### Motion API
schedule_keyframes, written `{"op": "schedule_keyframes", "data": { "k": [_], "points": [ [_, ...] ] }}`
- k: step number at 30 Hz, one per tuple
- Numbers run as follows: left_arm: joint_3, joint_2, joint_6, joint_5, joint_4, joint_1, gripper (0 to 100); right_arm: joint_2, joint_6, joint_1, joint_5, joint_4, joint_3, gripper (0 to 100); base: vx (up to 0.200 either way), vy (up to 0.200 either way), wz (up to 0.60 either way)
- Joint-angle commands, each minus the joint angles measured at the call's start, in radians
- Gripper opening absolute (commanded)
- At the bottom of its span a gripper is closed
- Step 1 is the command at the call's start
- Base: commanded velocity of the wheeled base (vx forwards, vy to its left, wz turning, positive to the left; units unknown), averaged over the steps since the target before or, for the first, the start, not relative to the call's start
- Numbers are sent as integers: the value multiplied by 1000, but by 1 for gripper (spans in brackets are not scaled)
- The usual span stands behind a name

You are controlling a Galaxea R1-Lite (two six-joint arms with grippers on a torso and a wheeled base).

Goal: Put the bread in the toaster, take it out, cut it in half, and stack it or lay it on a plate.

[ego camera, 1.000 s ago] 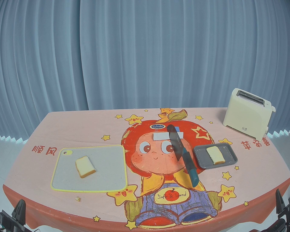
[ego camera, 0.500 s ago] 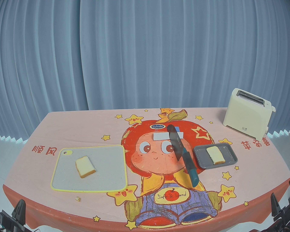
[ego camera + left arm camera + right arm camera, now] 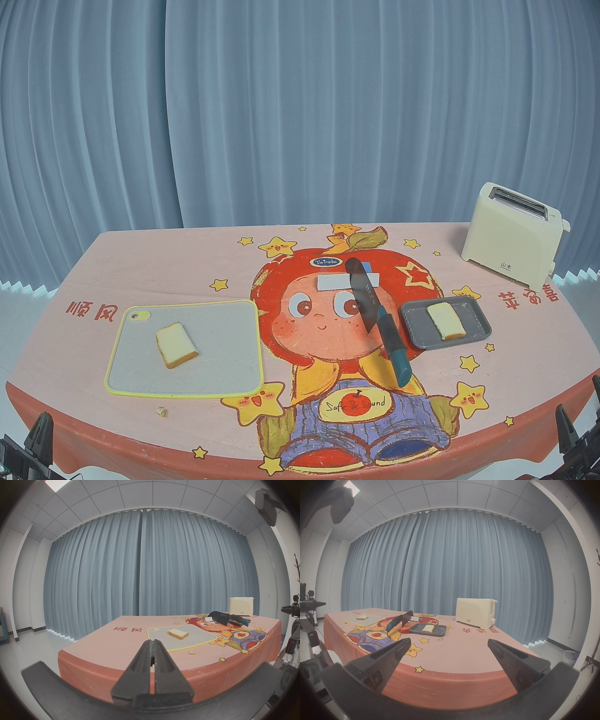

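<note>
**As my right tool (image 3: 448, 641) sinks, one move remains**

Spread and empty, it has dropped at lower right; my left tool (image 3: 153, 642) stays pressed together. One bread half (image 3: 446, 320) lies on the plate (image 3: 415, 325) right of centre, the other half (image 3: 177, 345) on the cutting board (image 3: 231, 369), lower left.

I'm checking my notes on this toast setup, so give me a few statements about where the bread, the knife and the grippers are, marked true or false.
1. A bread piece lies on the cutting board. True.
2. The knife lies on the cutting board. False: it lies on the table, between board and tray.
3. The grey tray holds a second bread piece. True.
4. Bread sticks out of the toaster. False: nothing sticks out of its slot.
5. The right gripper is shut. False: it is open.
</note>
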Motion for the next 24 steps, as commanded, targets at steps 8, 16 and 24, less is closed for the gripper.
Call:
{"op": "schedule_keyframes", "data": {
  "k": [8, 16, 24],
  "points": [
    [18, -16, 0, 0, 0, 1, 0, -1, 42, -16, 1, 6, -2, 100, 0, 0, 0],
    [18, -16, 0, 0, 0, -1, 0, -75, 41, -50, -13, -1, 28, 100, 0, 0, 0],
    [18, -16, 0, 0, 0, -1, 0, -75, 39, -49, -4, -4, 28, 100, 0, 0, 0]
  ]
}}
